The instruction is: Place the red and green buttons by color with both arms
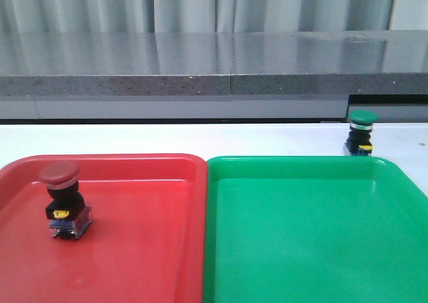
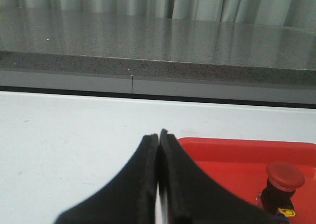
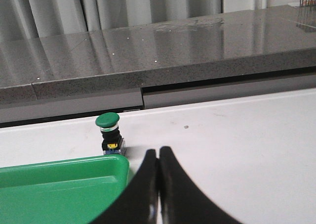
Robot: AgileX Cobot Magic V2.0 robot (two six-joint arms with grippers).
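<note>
The red button (image 1: 61,199) stands upright inside the red tray (image 1: 134,249), near its left side; it also shows in the left wrist view (image 2: 282,188). The green button (image 1: 362,133) stands upright on the white table just behind the green tray (image 1: 307,236), at the far right; it also shows in the right wrist view (image 3: 110,134). My left gripper (image 2: 159,134) is shut and empty, off the red tray's corner (image 2: 237,152). My right gripper (image 3: 158,151) is shut and empty, beside the green tray's corner (image 3: 74,177), short of the green button. Neither gripper shows in the front view.
The two trays lie side by side at the table's front, touching. A grey stone counter (image 1: 214,69) runs along the back behind the white table (image 1: 167,139).
</note>
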